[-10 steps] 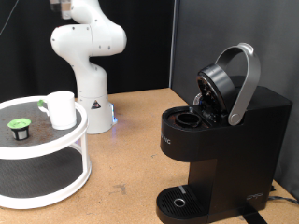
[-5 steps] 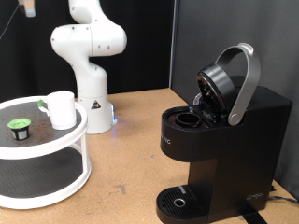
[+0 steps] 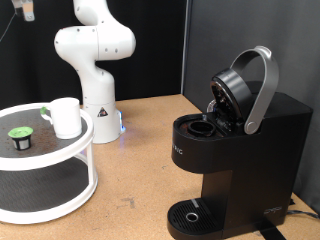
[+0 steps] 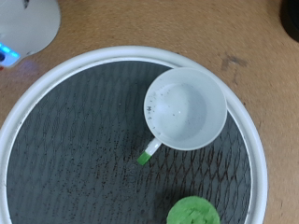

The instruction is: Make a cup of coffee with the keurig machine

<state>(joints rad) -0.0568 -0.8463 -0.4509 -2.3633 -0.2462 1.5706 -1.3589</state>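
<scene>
The white cup (image 3: 66,117) stands upright and empty on the top tier of a round white stand (image 3: 70,152) at the exterior view's left. In the wrist view the cup (image 4: 187,107) is seen from above, almost straight below the hand. A green-topped pod (image 3: 20,137) sits beside it on the mesh, also in the wrist view (image 4: 192,212). The black keurig machine (image 3: 245,150) stands at the right with its lid and grey handle (image 3: 262,85) raised and the pod chamber (image 3: 203,127) open. The gripper (image 3: 21,9) is high above the stand at the frame's top left corner. Its fingertips just show.
The white robot base (image 3: 93,60) stands behind the stand, with a blue light at its foot (image 4: 7,56). The cup's handle is white with a green tip. The stand has a lower tier (image 3: 40,190). The machine's drip base (image 3: 190,214) holds nothing.
The gripper has moved along the top of the exterior view towards the left, and is now above the stand. The cup, pod and machine have not moved.
</scene>
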